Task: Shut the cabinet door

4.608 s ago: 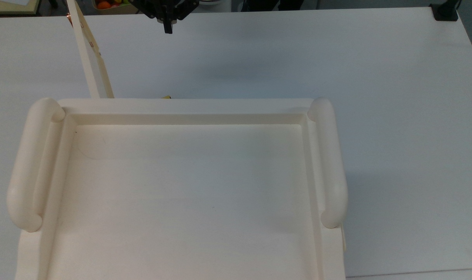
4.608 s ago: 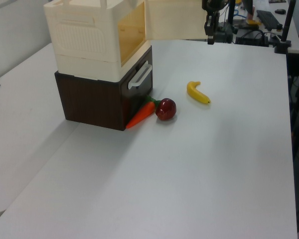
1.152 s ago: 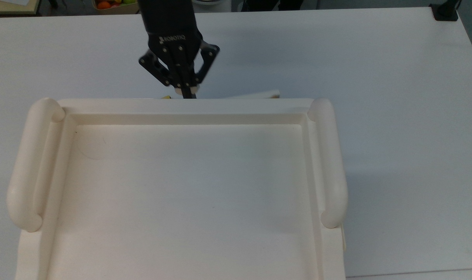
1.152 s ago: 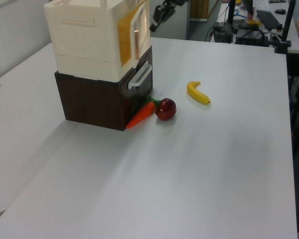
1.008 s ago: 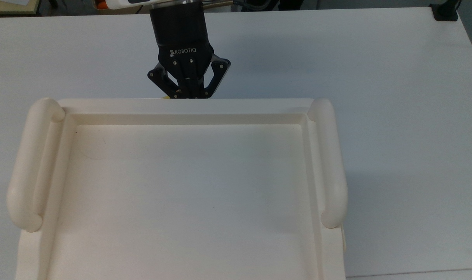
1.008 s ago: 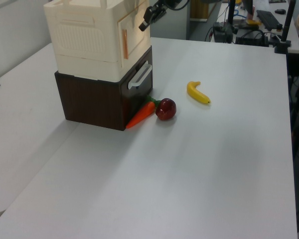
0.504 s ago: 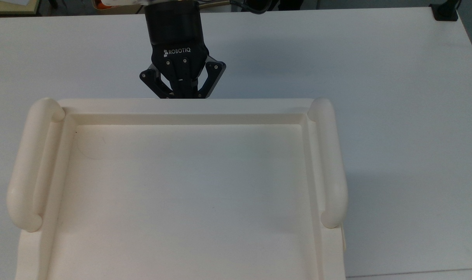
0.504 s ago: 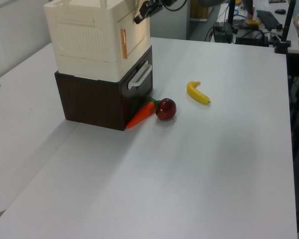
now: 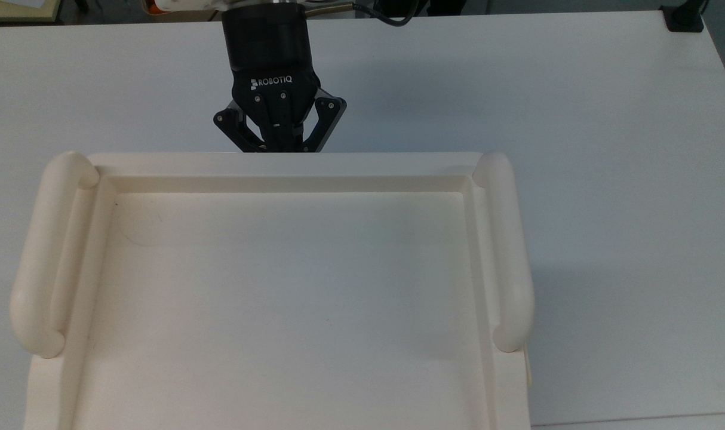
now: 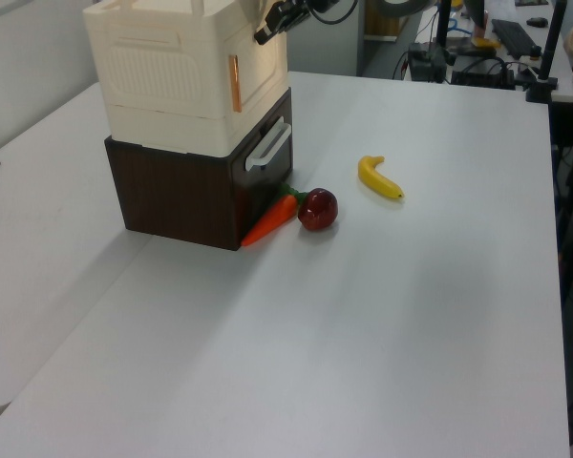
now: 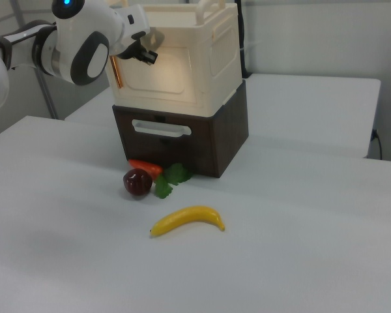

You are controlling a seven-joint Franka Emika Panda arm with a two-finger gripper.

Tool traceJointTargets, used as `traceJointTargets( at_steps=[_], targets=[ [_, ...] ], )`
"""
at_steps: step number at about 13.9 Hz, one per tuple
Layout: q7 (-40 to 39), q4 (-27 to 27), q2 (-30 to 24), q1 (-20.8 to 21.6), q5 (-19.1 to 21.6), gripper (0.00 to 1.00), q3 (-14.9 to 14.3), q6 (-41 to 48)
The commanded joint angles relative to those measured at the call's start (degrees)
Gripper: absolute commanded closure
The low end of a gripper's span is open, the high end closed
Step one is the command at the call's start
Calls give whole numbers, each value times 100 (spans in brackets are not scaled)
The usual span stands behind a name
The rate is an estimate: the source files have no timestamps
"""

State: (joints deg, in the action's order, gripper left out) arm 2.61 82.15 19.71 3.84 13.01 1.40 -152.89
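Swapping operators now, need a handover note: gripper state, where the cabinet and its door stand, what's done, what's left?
Gripper: black two-finger gripper shut, holding nothing, tip against the upper part of the door front.
Cabinet: large cream-white box cabinet sits on a dark brown drawer unit on the white table.
Door: flat cream-white cabinet door with a tan edge lies flush with the cabinet front.
Done: door looks closed.
Left: probably only back the arm off and confirm that the door stays shut.

cream cabinet (image 11: 202, 59), yellow banana (image 11: 188, 220), black claw (image 9: 277, 143)
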Motion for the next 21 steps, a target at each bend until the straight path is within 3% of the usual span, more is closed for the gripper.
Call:
traceJointTargets(
  at_steps=[1, 3, 7, 13, 17, 20, 21],
  targets=[
    [-50, 599, -300, 29, 8, 100, -35, -101],
    [-102, 794, -511, 29, -1, 100, -44, 354],
    [-401, 812, -845, -6, -254, 100, -96, 2259],
    [-436, 829, -1417, 142, -1625, 100, -105, 5213],
    [-454, 847, -1619, 205, -2039, 100, -114, 6050],
    [-410, 830, -1664, 135, -2014, 100, -114, 6210],
    [-410, 821, -1664, 108, -2005, 93, -114, 6202]
  ],
)
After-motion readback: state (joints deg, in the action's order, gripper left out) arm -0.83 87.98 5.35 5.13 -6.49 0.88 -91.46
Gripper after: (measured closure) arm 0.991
